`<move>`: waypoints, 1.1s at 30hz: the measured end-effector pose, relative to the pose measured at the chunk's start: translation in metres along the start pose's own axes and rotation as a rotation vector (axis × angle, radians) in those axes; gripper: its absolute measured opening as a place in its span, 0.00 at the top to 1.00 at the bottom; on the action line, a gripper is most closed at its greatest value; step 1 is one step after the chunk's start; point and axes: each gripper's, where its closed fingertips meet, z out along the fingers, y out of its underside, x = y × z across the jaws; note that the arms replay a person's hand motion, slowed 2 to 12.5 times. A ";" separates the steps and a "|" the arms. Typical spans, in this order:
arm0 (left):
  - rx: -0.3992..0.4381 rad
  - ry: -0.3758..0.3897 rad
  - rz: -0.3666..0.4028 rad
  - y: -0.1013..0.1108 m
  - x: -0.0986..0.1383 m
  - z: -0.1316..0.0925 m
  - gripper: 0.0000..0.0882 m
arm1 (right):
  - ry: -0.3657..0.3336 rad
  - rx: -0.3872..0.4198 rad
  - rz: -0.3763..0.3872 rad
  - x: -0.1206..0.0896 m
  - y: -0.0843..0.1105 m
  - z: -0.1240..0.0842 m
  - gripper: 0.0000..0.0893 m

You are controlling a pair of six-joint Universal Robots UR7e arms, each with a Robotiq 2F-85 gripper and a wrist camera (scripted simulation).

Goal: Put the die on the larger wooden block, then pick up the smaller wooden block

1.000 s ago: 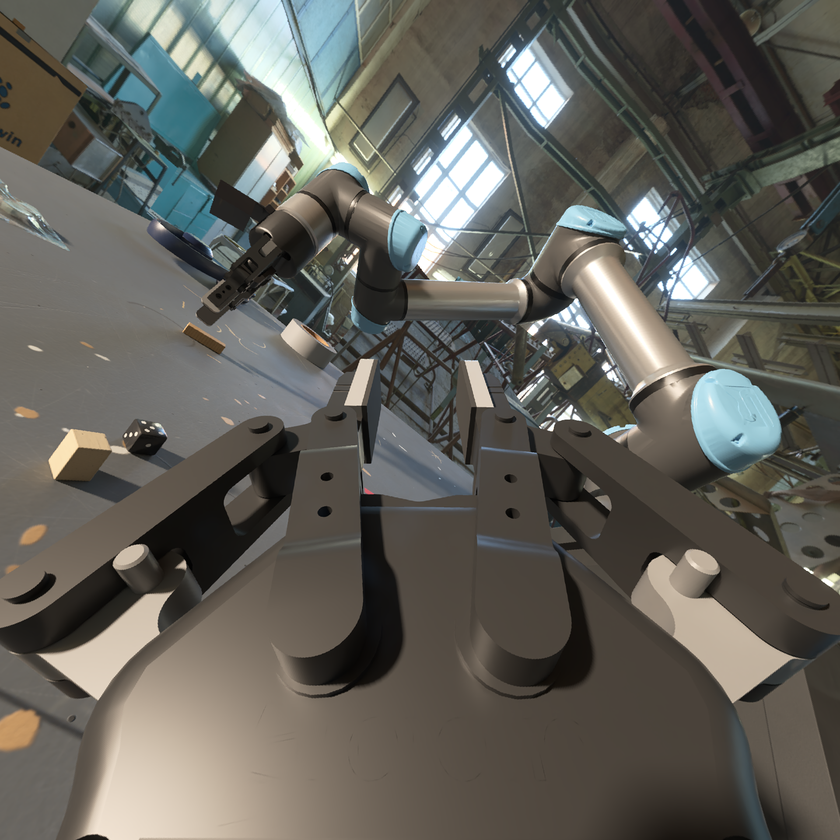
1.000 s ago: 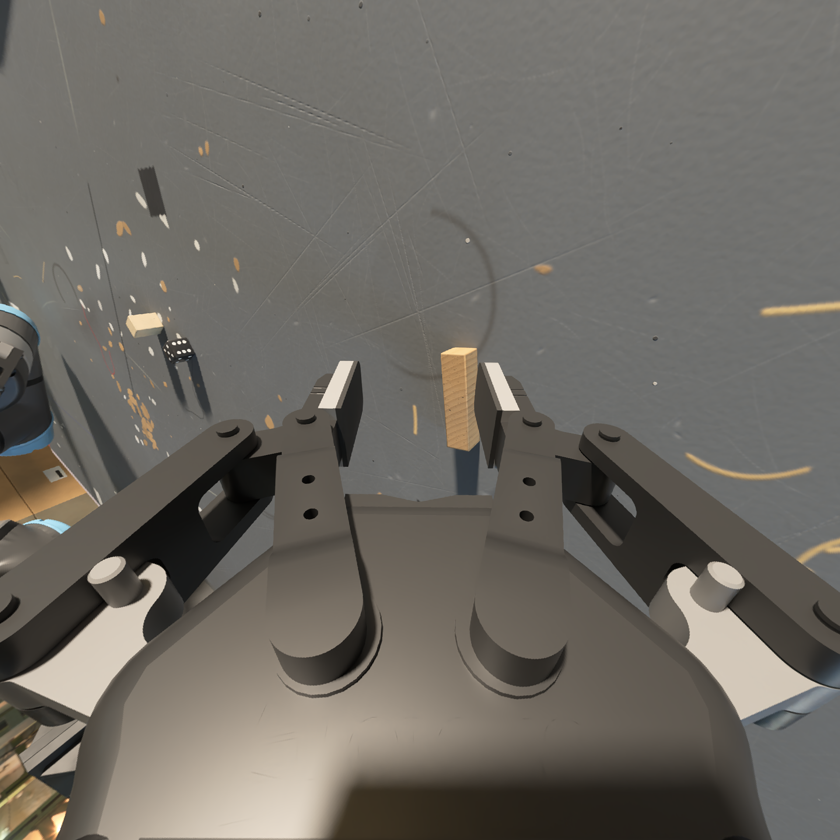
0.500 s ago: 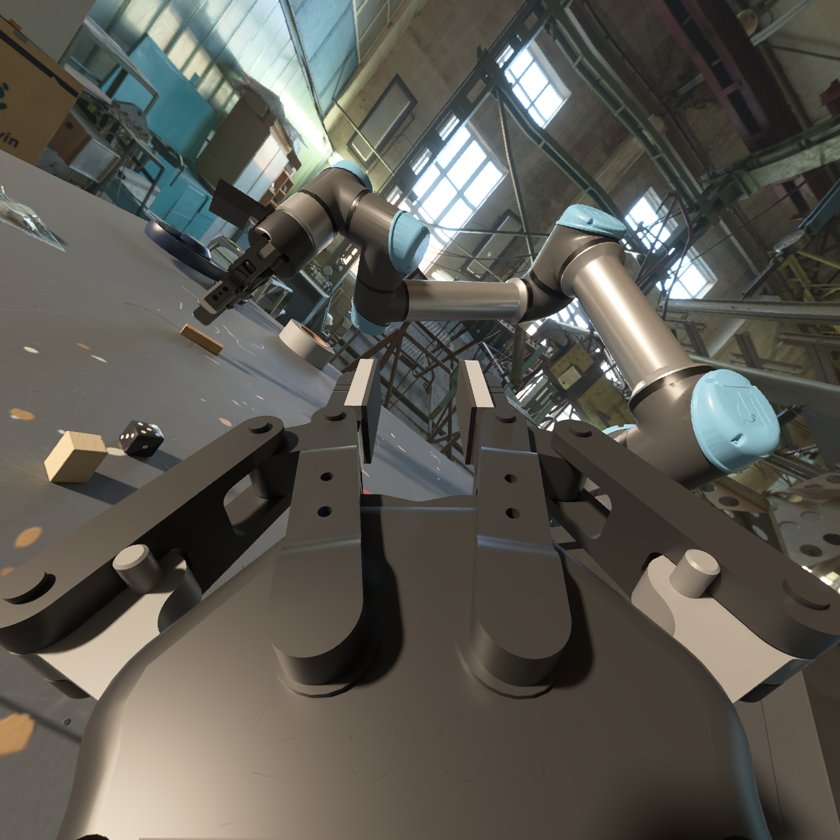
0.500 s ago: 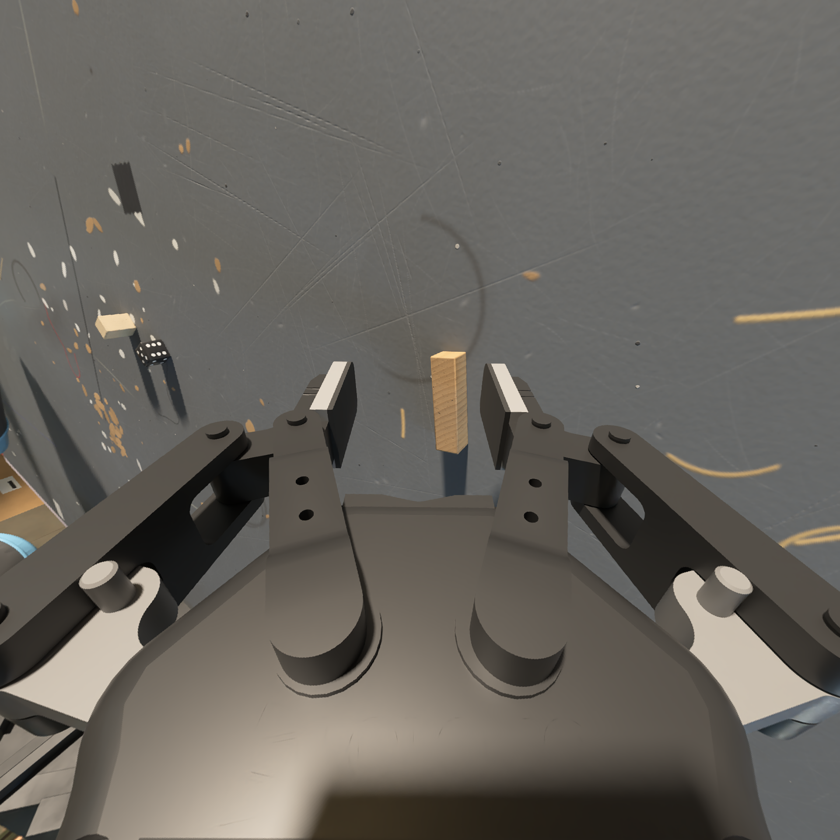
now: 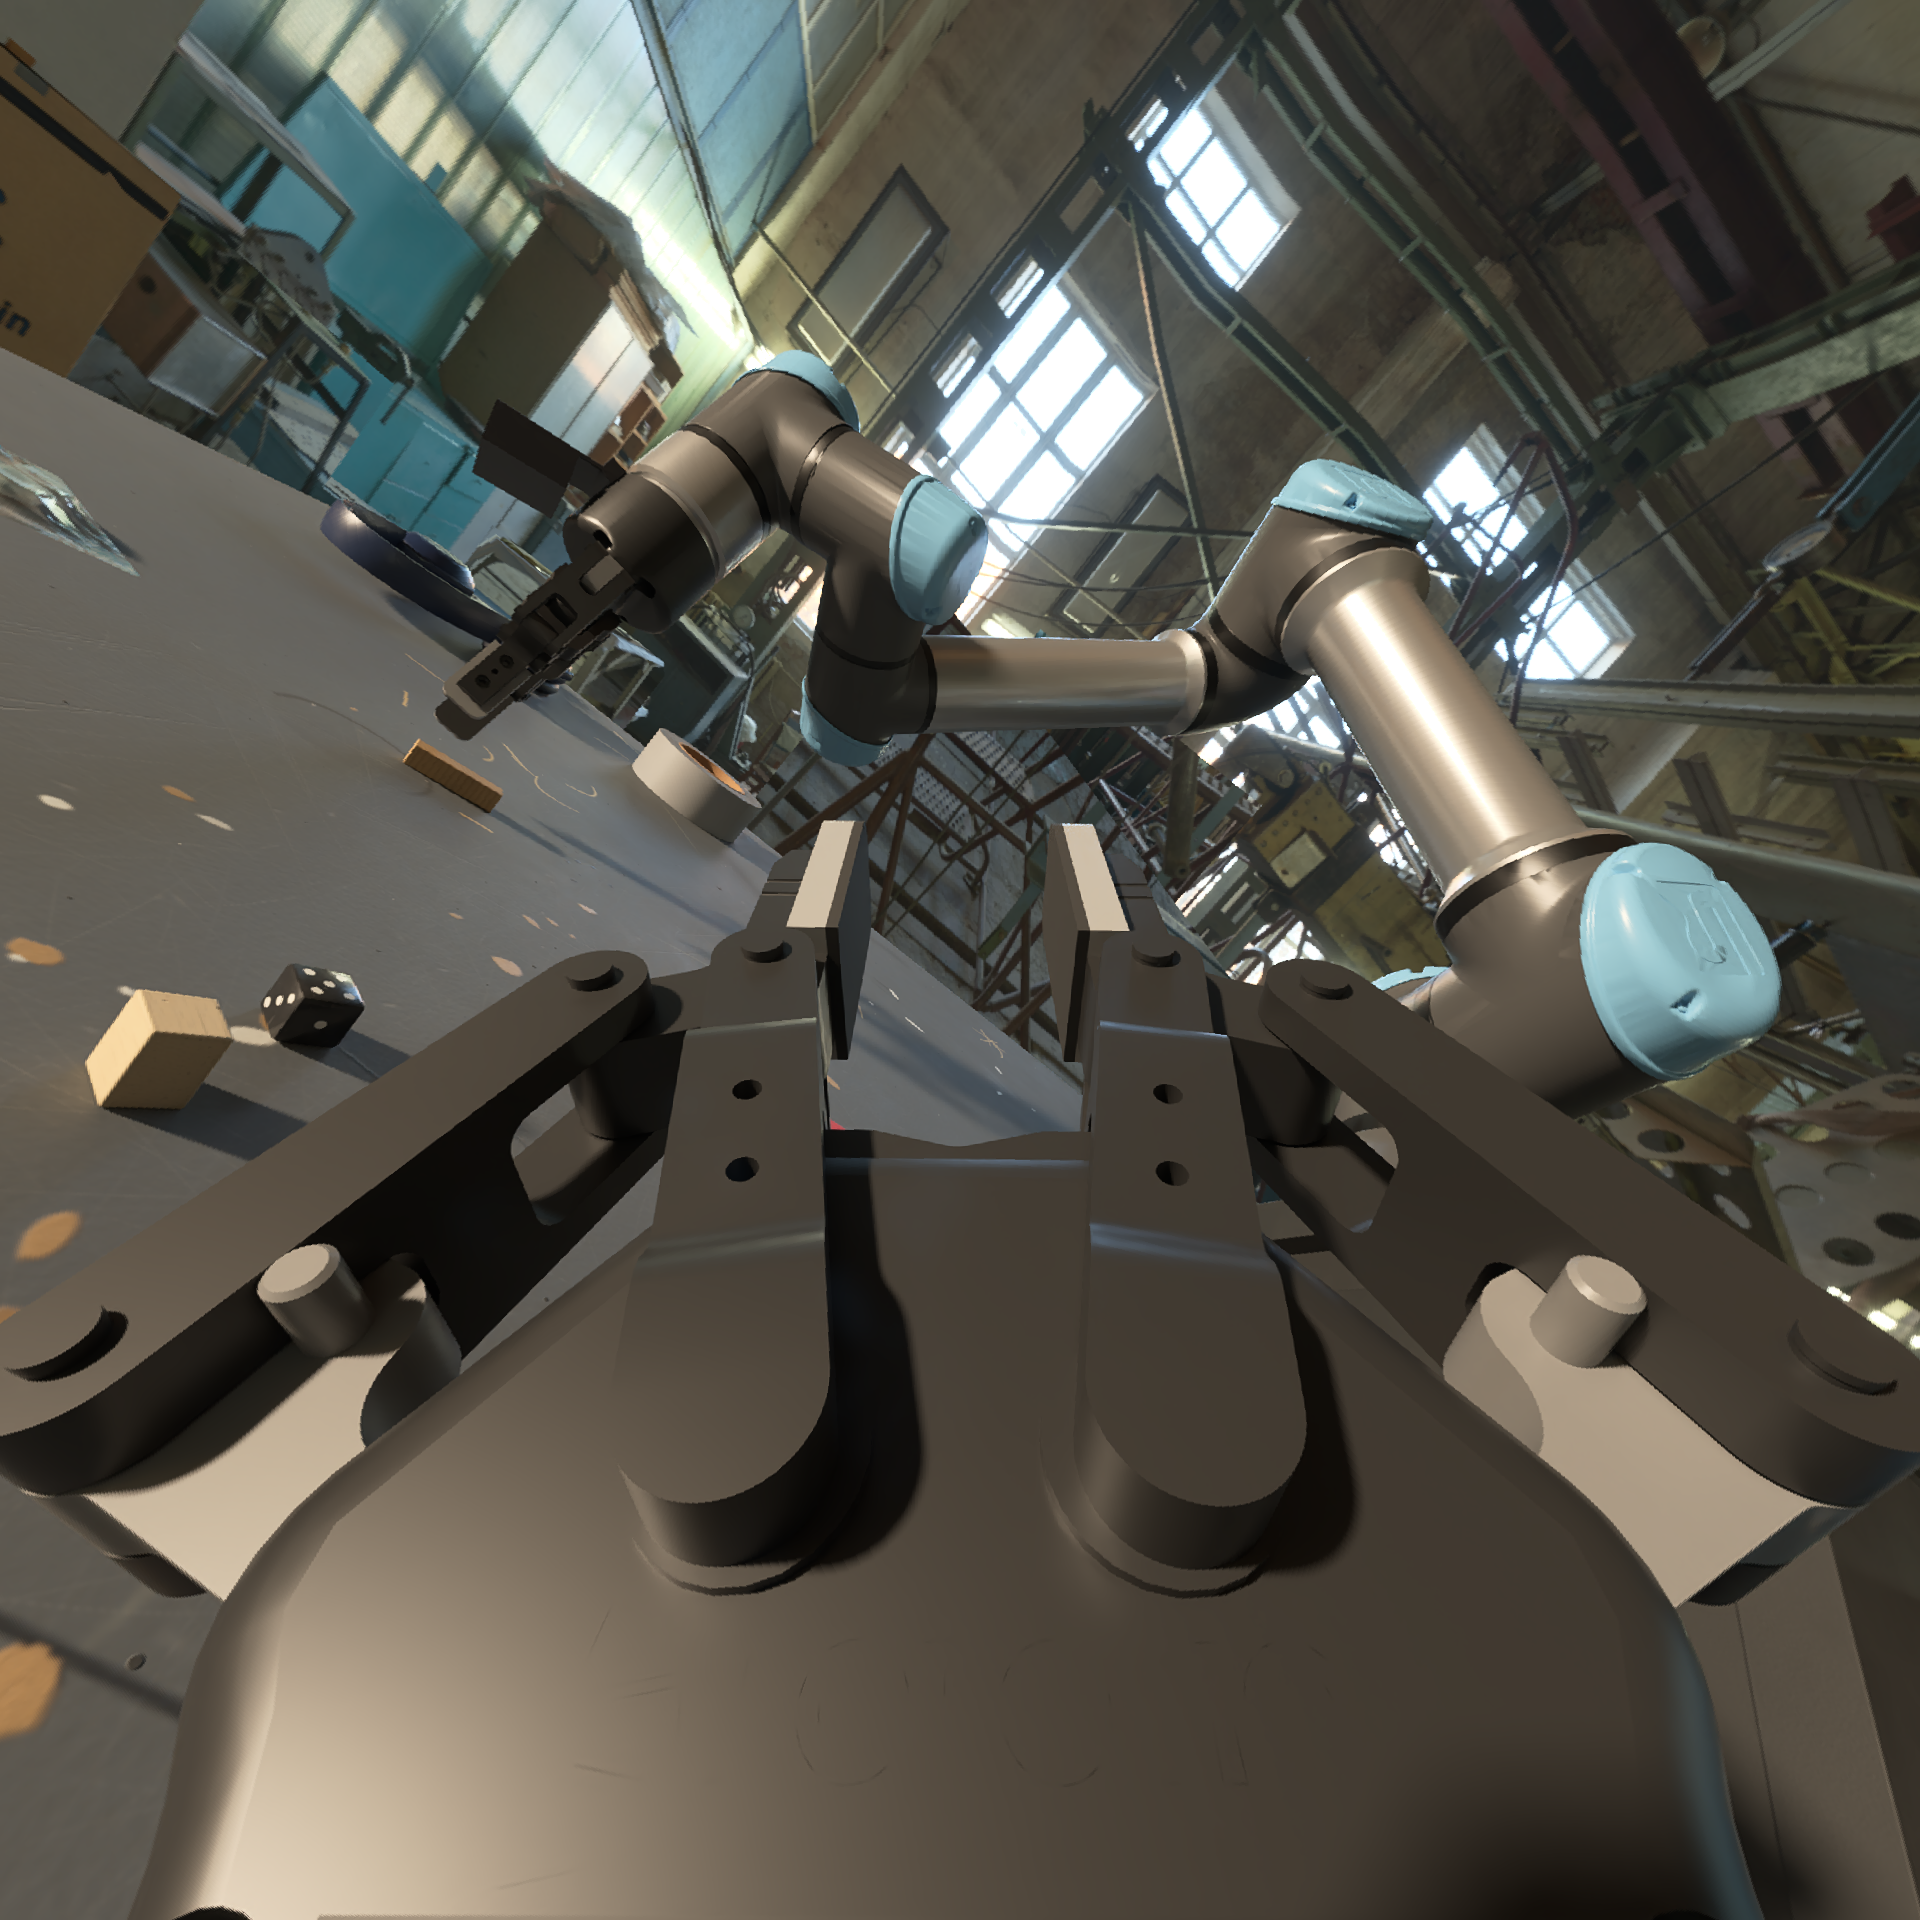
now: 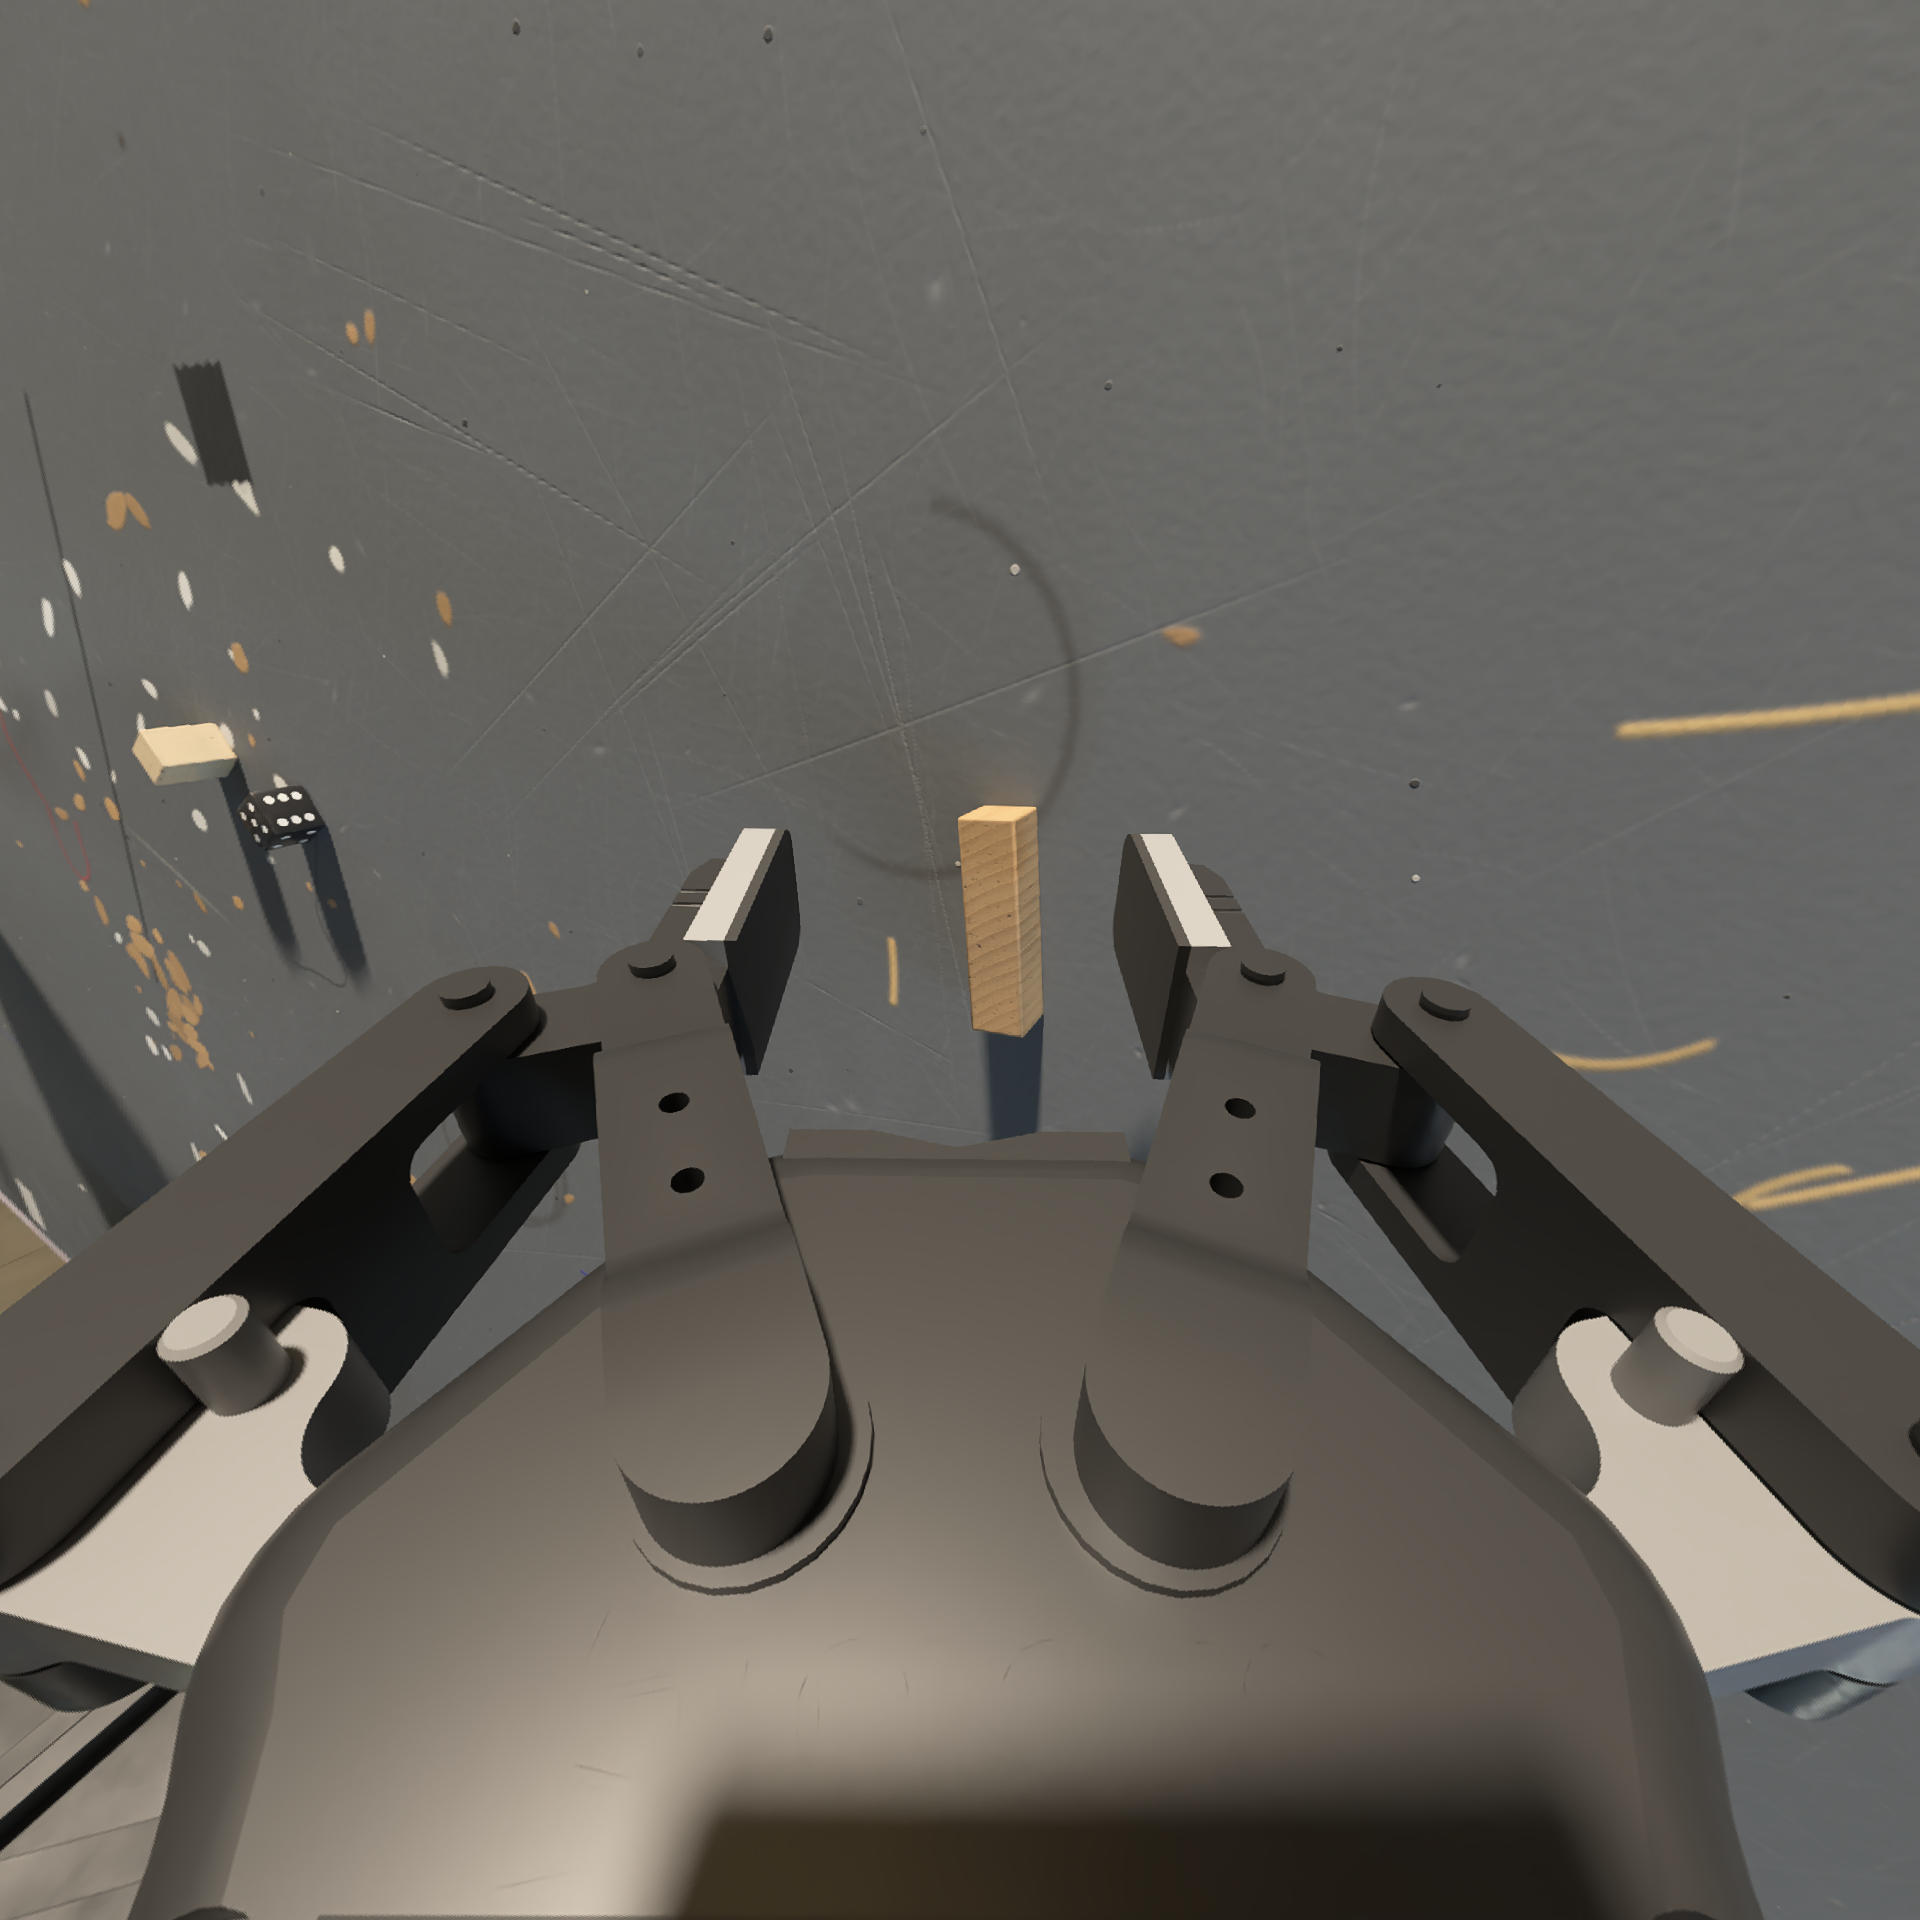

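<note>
A long tan wooden block (image 6: 1000,920) lies flat on the grey table, under the gap between the fingers of my right gripper (image 6: 958,909), which is open and empty. In the left wrist view the right gripper (image 5: 499,686) hovers just above this block (image 5: 452,774). A pale squat wooden block (image 5: 156,1049) sits beside a black die (image 5: 312,1003), apart from it; both also show at the far left of the right wrist view, the block (image 6: 185,750) and the die (image 6: 275,816). My left gripper (image 5: 956,935) is open and empty, tilted upward, to the right of these two.
A grey tape roll (image 5: 696,795) stands near the table's far edge, behind the long block. A dark blue dish (image 5: 416,561) sits farther back. A cardboard box (image 5: 62,239) is at the far left. A strip of black tape (image 6: 213,421) is stuck on the table.
My right gripper has shifted sideways and opened a little wider, so the long block, which was close to the right finger, now lies nearer the middle of the gap. The left gripper has barely moved.
</note>
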 end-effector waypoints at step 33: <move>0.002 0.007 0.001 -0.001 0.003 0.000 0.65 | 0.183 -0.008 -0.030 0.012 -0.001 -0.007 0.31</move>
